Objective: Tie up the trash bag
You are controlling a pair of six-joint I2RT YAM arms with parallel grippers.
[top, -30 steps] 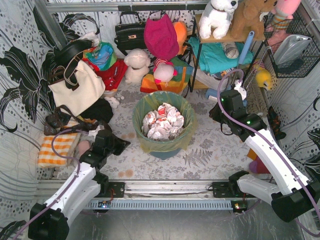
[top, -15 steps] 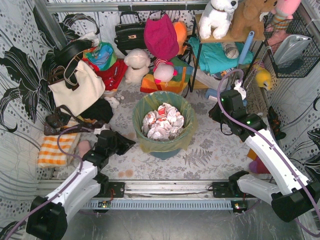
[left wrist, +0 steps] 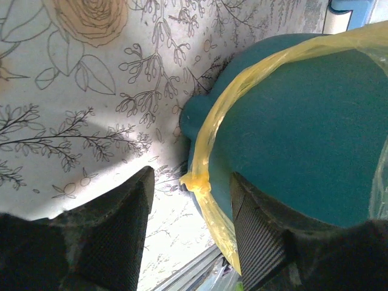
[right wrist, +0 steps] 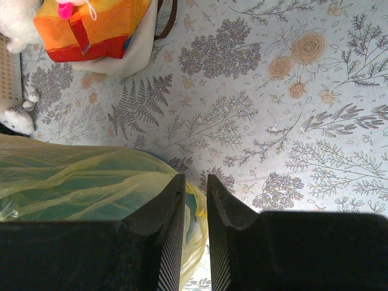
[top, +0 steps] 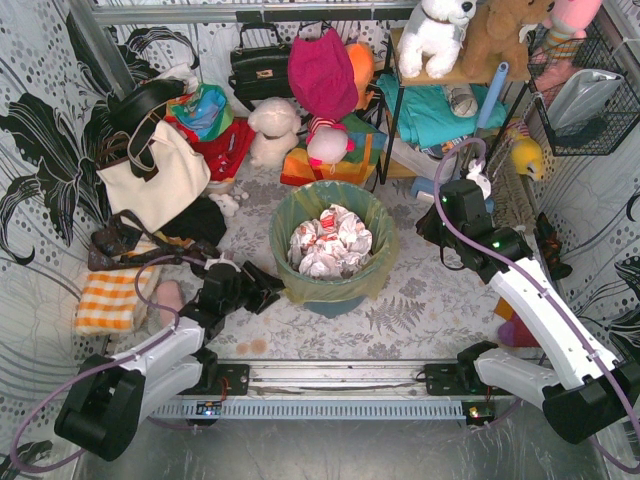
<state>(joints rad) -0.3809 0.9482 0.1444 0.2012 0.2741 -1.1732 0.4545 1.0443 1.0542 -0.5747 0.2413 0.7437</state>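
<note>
Care matters now: our left gripper (left wrist: 191, 188) stands open around the hem of the trash bag (left wrist: 209, 139), draped over the bin (left wrist: 303, 121), so we should pinch only plastic, while our right gripper (right wrist: 195, 188) hovers narrowly parted, empty.

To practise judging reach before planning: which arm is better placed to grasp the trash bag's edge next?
Left. The left gripper stands open, the edge of the trash bag framed between its fingers against the teal bin. The right gripper hovers beside the bag, jaws barely apart.
</note>
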